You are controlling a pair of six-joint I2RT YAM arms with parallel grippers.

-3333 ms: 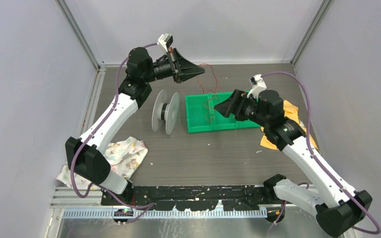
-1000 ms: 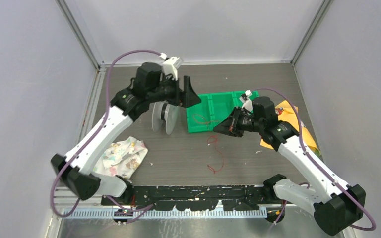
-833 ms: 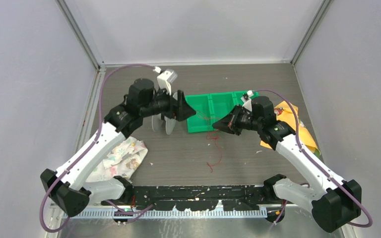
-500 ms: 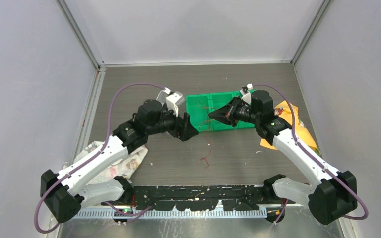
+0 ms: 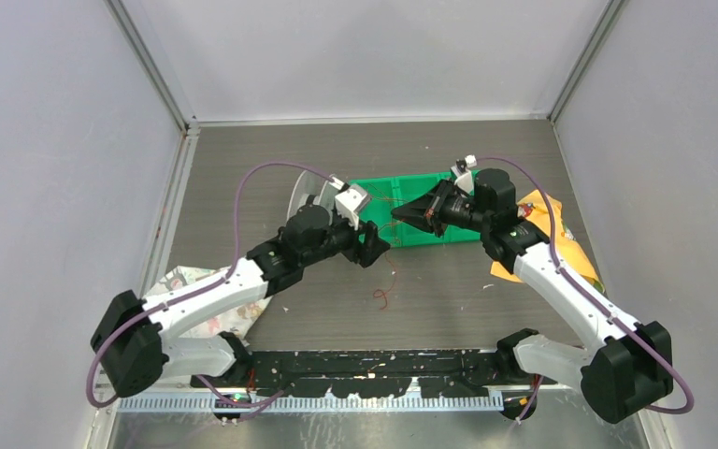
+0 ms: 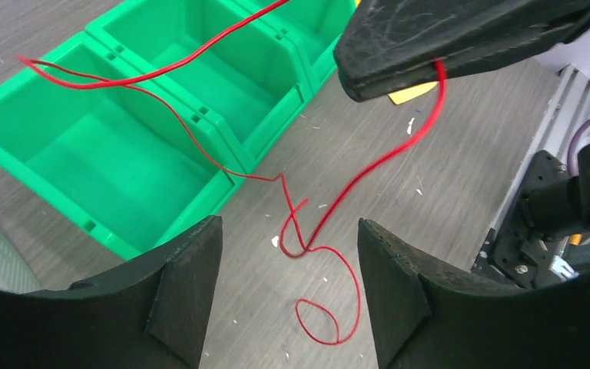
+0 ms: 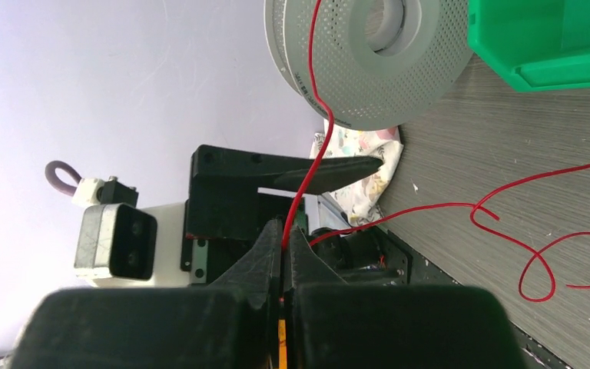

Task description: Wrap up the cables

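A thin red cable [image 5: 380, 297] lies in loose loops on the table in front of the green bin [image 5: 427, 234]. My right gripper [image 5: 398, 214] hovers over the bin's near left corner, shut on this cable [image 7: 308, 178], which runs up from its jaws [image 7: 285, 231], passing in front of the grey perforated spool [image 7: 369, 69]. My left gripper [image 5: 380, 246] hangs open just left of it. In the left wrist view, its fingers [image 6: 288, 227] straddle the cable's loops [image 6: 297, 254] on the table below without touching them. Another strand crosses the bin [image 6: 273, 131].
A patterned cloth [image 5: 229, 292] lies at the front left, partly under the left arm. A yellow bag [image 5: 549, 217] sits right of the bin under the right arm. The spool [image 5: 303, 191] stands behind the left wrist. A black rail [image 5: 374, 361] lines the near edge.
My left arm swung from the spool down and right to the bin's front, and its jaws opened wide. The right gripper barely moved and closed on the cable.
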